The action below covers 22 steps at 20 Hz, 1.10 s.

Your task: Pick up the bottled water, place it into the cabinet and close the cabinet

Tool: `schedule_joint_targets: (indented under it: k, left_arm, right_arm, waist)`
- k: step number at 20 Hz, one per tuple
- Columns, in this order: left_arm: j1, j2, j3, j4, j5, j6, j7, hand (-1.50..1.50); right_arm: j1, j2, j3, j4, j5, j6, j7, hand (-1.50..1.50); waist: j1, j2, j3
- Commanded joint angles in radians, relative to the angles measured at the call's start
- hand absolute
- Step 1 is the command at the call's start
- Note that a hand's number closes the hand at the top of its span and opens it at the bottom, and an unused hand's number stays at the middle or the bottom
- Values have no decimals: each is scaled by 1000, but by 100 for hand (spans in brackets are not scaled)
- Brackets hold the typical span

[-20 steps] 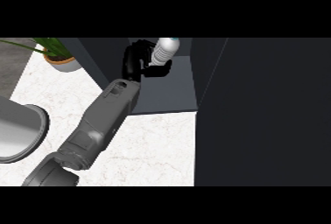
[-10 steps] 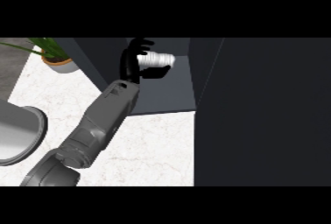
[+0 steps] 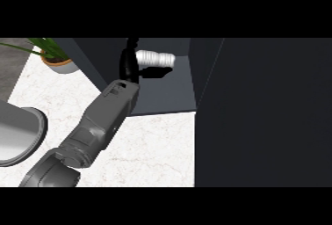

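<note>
Bottle [image 3: 156, 57] lies on its side inside the cabinet [image 3: 170, 94], near the back, just right of the left hand [image 3: 131, 61]. Hand is reached into the cabinet on a grey forearm [image 3: 103, 118]; fingers point up, straight, thumb sticks out under the bottle. Looks like touching or nearly so, hard to tell in the dark. Hand not curled round it. Cabinet door [image 3: 272, 110] stands open at right. Plant [image 3: 55, 59] and grey cylinder on the counter [image 3: 149, 149] at left.
</note>
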Motion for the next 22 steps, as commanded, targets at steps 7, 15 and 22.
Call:
schedule_joint_targets:
  k: [7,15,22]
  left_arm:
    - [76,67,78,-95,62,-209,-185,-150]
    - [139,-13,102,-177,88,-335,-284,-150]
    - [221,0,47,-292,133,-425,-261,-150]
  right_arm:
    - [5,-6,-4,-11,18,-6,-17,-150]
    - [31,-21,-23,-88,-22,-24,30,-150]
    - [76,-26,-19,-38,-1,-8,-36,-150]
  waist:
    - [35,-5,-5]
    - [60,-18,-4]
    - [97,-34,-3]
